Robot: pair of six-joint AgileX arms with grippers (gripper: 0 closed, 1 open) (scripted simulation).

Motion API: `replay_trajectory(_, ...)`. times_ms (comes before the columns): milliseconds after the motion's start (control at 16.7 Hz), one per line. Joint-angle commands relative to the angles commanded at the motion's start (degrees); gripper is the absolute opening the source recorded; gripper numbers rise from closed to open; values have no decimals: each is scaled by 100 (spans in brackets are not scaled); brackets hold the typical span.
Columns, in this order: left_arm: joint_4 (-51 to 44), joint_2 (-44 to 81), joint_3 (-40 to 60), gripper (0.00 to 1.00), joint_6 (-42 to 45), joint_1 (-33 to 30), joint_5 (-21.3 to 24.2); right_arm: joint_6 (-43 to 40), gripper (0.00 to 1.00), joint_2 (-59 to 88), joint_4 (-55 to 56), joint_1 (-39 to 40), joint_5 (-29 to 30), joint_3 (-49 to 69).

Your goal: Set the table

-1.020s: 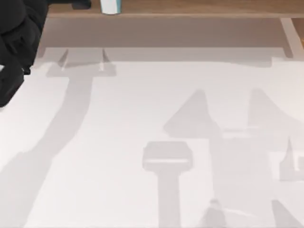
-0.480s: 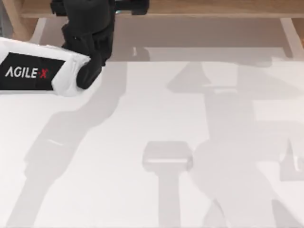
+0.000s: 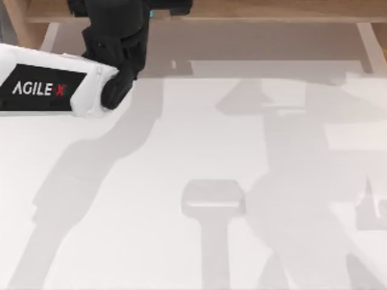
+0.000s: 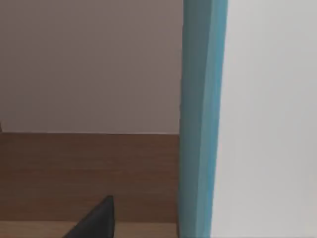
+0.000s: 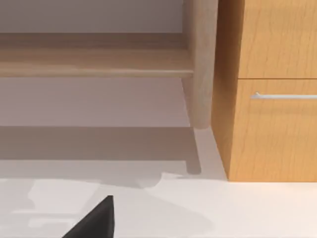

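The left arm (image 3: 54, 90) reaches over the table (image 3: 181, 145) to the wooden shelf (image 3: 254, 9) at its far edge, its wrist camera close against a teal-edged thing (image 4: 200, 119) (likely tableware to fetch); I cannot tell whether its gripper is spread or closed. The right wrist view faces the shelf post (image 5: 200, 64) and a drawer cabinet (image 5: 272, 89).

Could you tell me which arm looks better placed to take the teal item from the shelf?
Probably the left: the left arm already reaches to the wooden shelf, and the teal item sits close ahead in its wrist view.
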Motion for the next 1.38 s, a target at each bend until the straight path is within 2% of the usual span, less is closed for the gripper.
replay_trajectory(480, -135, 245, 378, 100, -2, 60, 64, 0, 100, 0, 0, 0, 0, 0)
replay_trajectory(1260, -135, 245, 378, 2, -2, 60, 64, 0, 100, 0, 0, 0, 0, 0)
replay_trajectory(1380, -135, 245, 378, 0, -2, 60, 64, 0, 100, 0, 0, 0, 0, 0)
